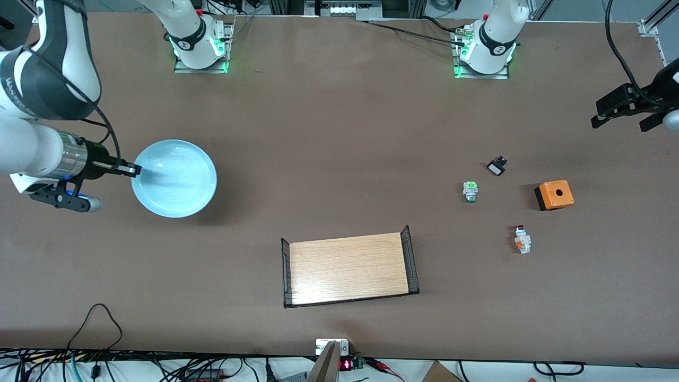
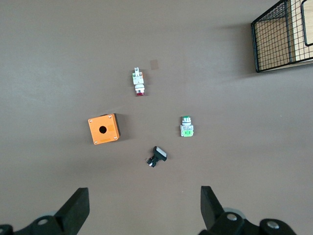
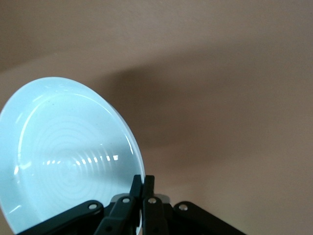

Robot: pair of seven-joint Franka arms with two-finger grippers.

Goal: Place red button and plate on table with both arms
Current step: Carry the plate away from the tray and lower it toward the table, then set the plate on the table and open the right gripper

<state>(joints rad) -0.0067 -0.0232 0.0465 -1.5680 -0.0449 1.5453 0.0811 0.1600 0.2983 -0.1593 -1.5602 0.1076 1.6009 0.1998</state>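
Right gripper (image 1: 129, 170) at the right arm's end of the table (image 1: 329, 159), fingers pressed together on the rim of the plate (image 1: 175, 178). Right wrist view: the two fingertips (image 3: 142, 185) pinch the plate's (image 3: 63, 152) raised edge, plate tilted, with its shadow on the brown top (image 3: 234, 73) beneath. Whether the plate touches the surface: it does not; a dark shadow lies along its camera-side edge

Left gripper (image 1: 626, 112) up over the left arm's end of the table, fingers spread wide, holding nothing. Left wrist view: both open fingers (image 2: 78, 205) frame bare tabletop (image 2: 49, 58), the small parts lying past them

Red button (image 1: 522, 239) lies on its side on the table toward the left arm's end, untouched, well apart from both grippers. It is nearer the front camera than the other small parts. Left wrist view shows its (image 2: 138, 82) white body with the dark red cap at one end

Near it: orange box (image 1: 554, 194) with a hole in the top, farther from the camera than the red button; same box (image 2: 103, 129) in the left wrist view. Green-capped switch (image 1: 470, 191) sits beside the box, toward the table's middle; also seen at (image 2: 186, 127). Small black part (image 1: 497, 166) is farthest of the group from the camera; also (image 2: 157, 156)

Wood tray (image 1: 347, 268) with black mesh ends sits mid-table, near the front camera; one mesh end (image 2: 279, 36) shows in the left wrist view
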